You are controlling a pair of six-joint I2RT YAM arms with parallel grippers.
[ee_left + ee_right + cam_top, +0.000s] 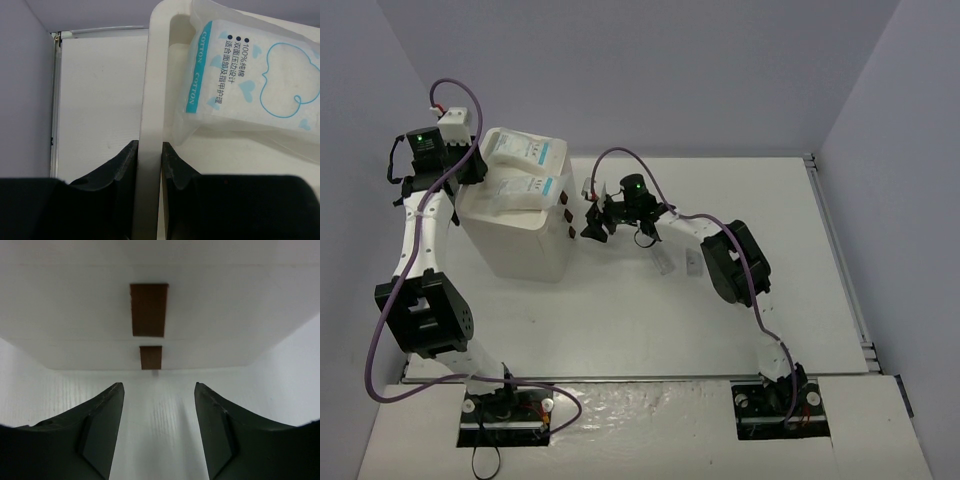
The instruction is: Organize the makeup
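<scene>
On the near-mid bench (pixel 650 330), two small clear tubes (pixel 665 262) lie beside the R forearm. R fingers (pixel 102 430) stand apart, empty, facing the white box (pixel 520 240) w/ dark red knobs (pixel 149 316). L fingers (pixel 120 165) pinch its rim; two cotton-pad packets (pixel 250 75) lie in its top.

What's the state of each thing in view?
Left gripper: shut on box rim.
Right gripper: open, empty, facing knobs.
Box: upright, drawers look shut.
Packets: two, lying flat on top of box.
Tubes: lying loose on table.
</scene>
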